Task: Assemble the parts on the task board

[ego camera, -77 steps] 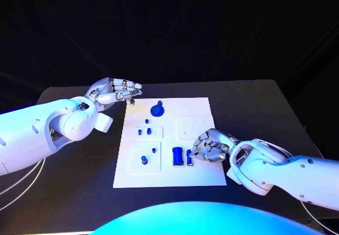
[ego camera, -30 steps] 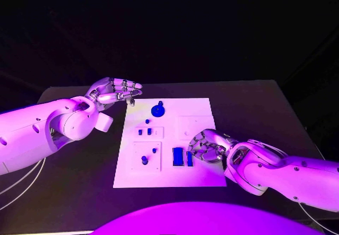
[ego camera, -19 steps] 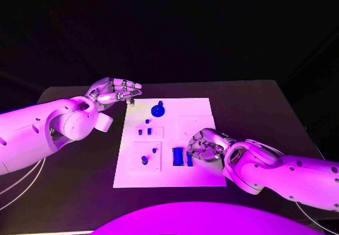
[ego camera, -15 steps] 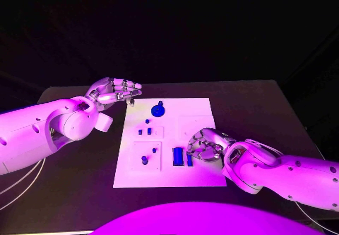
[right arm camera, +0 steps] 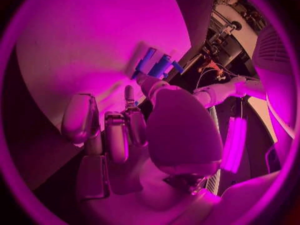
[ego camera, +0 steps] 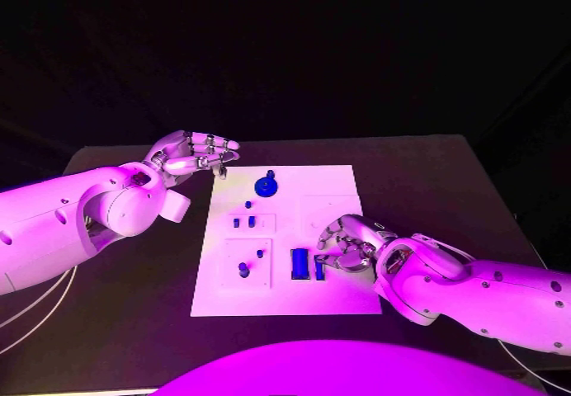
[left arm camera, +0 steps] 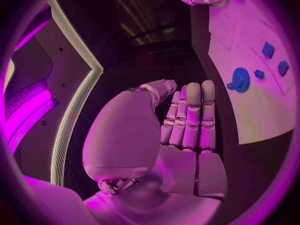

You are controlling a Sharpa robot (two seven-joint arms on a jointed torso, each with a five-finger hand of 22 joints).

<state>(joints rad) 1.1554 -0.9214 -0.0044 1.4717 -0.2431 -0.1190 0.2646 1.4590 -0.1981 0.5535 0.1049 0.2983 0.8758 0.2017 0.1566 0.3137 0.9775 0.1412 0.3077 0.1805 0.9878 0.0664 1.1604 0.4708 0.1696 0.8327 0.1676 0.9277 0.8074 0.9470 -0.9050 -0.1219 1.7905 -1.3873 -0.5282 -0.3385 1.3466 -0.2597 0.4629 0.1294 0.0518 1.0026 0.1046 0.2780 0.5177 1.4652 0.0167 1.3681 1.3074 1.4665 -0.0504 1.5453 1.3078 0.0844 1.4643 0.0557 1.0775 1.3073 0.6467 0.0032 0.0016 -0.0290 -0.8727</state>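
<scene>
Head view: two hands [ego camera: 191,154] [ego camera: 347,243], one task board [ego camera: 339,186].

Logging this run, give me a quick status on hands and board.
Left hand curled, holding nothing, off the board's far corner. Right hand over the white board, beside the blue blocks; grip unclear. Nothing in the way.
</scene>
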